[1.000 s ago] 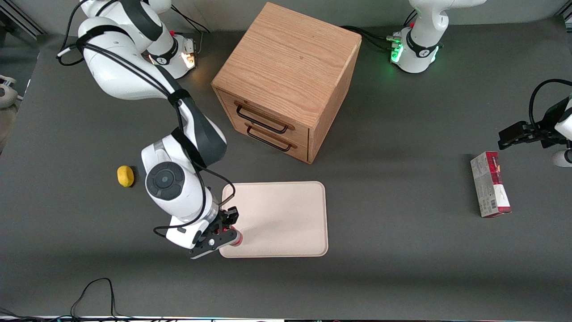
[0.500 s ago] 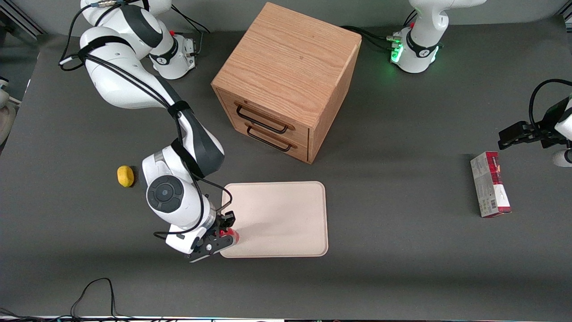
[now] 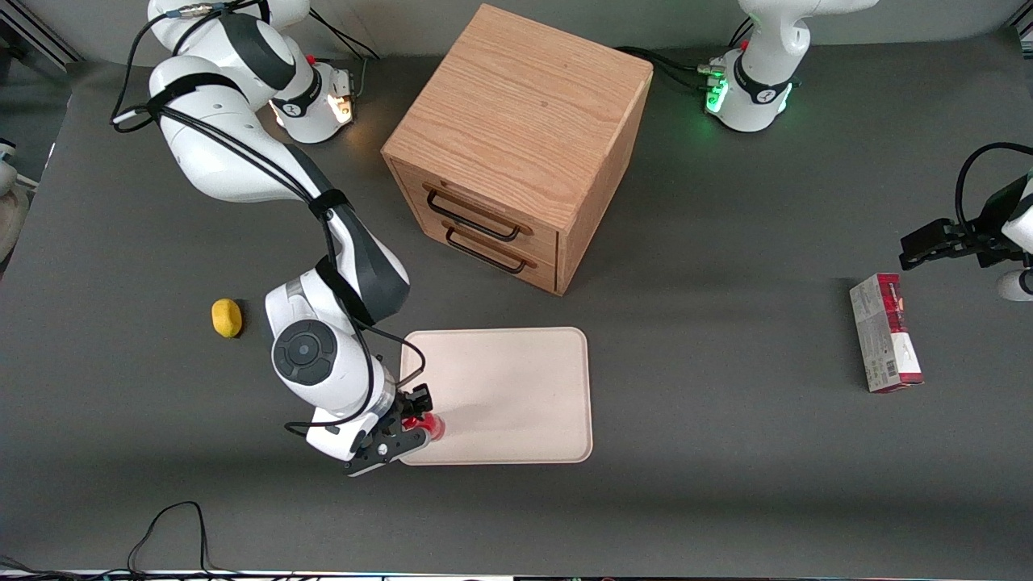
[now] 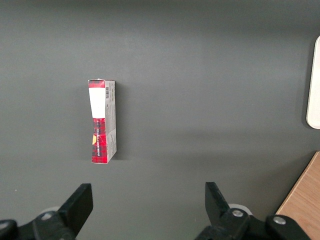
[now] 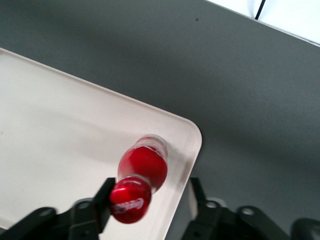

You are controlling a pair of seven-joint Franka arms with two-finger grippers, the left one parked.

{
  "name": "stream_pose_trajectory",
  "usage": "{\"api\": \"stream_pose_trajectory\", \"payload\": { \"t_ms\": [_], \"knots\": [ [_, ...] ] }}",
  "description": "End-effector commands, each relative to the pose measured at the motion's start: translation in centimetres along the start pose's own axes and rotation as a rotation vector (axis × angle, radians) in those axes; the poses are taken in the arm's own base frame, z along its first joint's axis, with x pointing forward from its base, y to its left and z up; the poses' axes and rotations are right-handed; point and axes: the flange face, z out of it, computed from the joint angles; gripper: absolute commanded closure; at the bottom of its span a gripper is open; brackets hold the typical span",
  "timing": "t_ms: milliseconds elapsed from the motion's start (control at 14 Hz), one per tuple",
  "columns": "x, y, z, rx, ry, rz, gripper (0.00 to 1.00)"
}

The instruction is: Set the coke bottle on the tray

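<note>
The coke bottle [image 3: 430, 424], small and glossy red with a red cap, stands on the tray [image 3: 516, 387] at the corner nearest the front camera, toward the working arm's end. In the right wrist view the bottle [image 5: 143, 166] leans a little and its base rests just inside the tray's rim [image 5: 192, 145]. My right gripper [image 3: 412, 421] is around the bottle and open [image 5: 150, 194]. The cap lies against one finger [image 5: 104, 196], with a wide gap to the other.
A wooden two-drawer cabinet [image 3: 516, 145] stands farther from the front camera than the tray. A yellow lump [image 3: 227, 318] lies toward the working arm's end. A red-and-white carton [image 3: 885, 332] lies toward the parked arm's end and also shows in the left wrist view [image 4: 102, 121].
My gripper and the bottle shifted slightly toward the working arm's end, then back toward the tray's inside. The bottle now stands at about the same spot over the tray corner.
</note>
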Motion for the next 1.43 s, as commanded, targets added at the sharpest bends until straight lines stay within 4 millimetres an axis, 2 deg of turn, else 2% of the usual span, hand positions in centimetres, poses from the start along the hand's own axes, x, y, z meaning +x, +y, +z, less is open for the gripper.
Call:
{"api": "stream_pose_trajectory", "payload": {
  "t_ms": [0,71,143,286,500,643,857,1071,1143,1357],
  "knots": [
    [0.2,0.8,-2.1,-0.014,0.029,0.025,0.00],
    [0.3,1.4,-4.8,-0.018,0.052,0.031,0.00],
    [-0.1,1.4,-5.9,-0.013,0.030,0.032,0.00],
    [-1.1,2.5,-10.6,0.045,-0.016,0.077,0.00],
    [-4.5,5.6,-17.8,0.044,-0.115,0.147,0.00],
    [-8.1,8.5,-21.3,0.021,-0.148,0.224,0.00],
    [-15.5,14.6,-24.4,0.058,-0.146,0.382,0.00],
    [-23.1,17.8,-24.8,0.051,-0.098,0.468,0.00],
    [-24.2,18.0,-25.3,0.046,-0.088,0.467,0.00],
    [-24.7,18.5,-26.5,-0.037,-0.114,0.437,0.00]
  ]
}}
